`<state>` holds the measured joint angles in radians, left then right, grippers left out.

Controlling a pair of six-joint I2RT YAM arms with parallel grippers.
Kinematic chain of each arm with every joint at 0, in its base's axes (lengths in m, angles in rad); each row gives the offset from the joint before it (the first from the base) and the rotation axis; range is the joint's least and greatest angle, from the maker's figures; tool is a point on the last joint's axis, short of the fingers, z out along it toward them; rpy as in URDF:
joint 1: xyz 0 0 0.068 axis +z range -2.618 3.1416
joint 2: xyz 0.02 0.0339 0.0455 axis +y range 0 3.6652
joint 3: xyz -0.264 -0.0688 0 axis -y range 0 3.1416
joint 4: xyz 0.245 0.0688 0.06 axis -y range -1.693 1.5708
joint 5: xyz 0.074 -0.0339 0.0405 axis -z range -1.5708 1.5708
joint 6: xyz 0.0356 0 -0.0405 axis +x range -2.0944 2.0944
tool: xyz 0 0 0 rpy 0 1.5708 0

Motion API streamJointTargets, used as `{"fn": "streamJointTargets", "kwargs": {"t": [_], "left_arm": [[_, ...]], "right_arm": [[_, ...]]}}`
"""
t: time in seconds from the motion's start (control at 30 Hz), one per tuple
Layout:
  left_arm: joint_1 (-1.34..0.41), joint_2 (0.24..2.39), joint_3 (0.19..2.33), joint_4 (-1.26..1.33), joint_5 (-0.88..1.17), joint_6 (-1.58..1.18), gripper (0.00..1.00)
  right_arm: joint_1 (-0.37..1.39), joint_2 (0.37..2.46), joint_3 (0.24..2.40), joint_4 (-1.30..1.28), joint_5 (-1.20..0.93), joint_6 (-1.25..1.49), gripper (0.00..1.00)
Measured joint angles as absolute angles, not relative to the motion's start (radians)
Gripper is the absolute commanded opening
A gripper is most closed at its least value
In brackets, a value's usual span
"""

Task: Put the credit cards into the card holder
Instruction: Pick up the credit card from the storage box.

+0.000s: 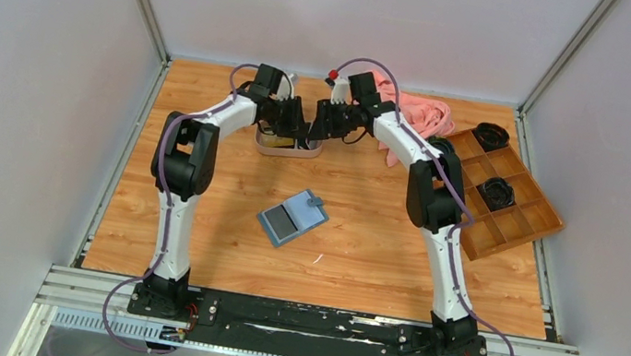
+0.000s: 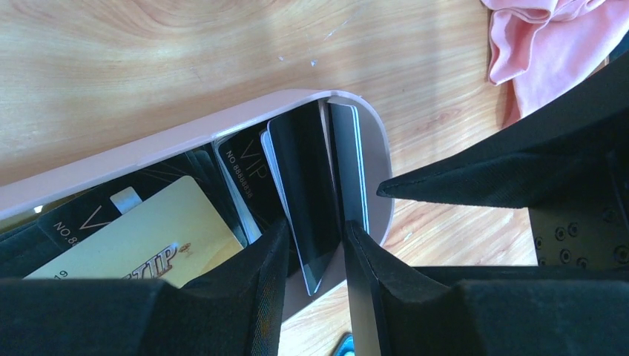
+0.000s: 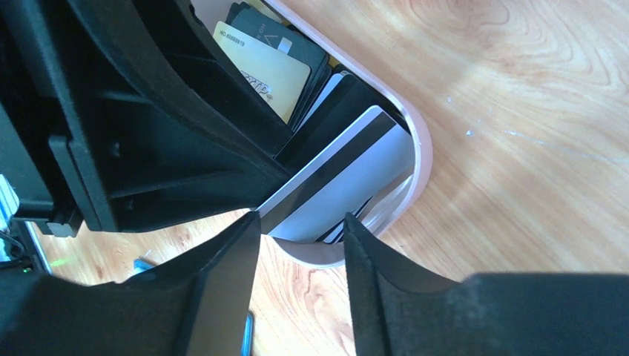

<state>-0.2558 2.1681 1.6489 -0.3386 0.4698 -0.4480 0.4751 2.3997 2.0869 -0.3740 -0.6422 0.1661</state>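
Observation:
The credit cards lie and lean in an oval pinkish tray (image 1: 283, 148) at the back of the table. In the left wrist view my left gripper (image 2: 315, 252) stands open astride a black card (image 2: 308, 185) that leans on edge at the tray's end, beside a gold card (image 2: 148, 237). My right gripper (image 3: 302, 220) is open at the same end of the tray (image 3: 415, 141), its fingers either side of a white-grey striped card (image 3: 348, 178). The teal-blue card holder (image 1: 292, 217) lies open mid-table, apart from both grippers.
A pink cloth (image 1: 419, 113) is bunched at the back right. A brown compartmented wooden box (image 1: 520, 221) with black round parts (image 1: 496, 194) sits along the right edge. Both grippers (image 1: 294, 124) (image 1: 323, 128) crowd close together over the tray.

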Motion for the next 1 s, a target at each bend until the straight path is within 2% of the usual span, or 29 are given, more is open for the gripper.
{"fn": "streamJointTargets", "kwargs": {"t": [0.3, 0.5, 1.0], "left_arm": [[-0.259, 2.184, 1.672, -0.351, 0.466, -0.444, 0.34], [-0.260, 2.184, 1.673, -0.352, 0.468, -0.444, 0.33], [-0.261, 2.189, 1.677, -0.350, 0.477, -0.445, 0.33]], "right_arm": [[0.475, 2.400, 2.086, -0.369, -0.665, 0.159, 0.53], [0.475, 2.399, 2.085, -0.366, -0.710, 0.156, 0.61], [0.474, 2.399, 2.072, -0.352, -0.742, 0.154, 0.68]]}}
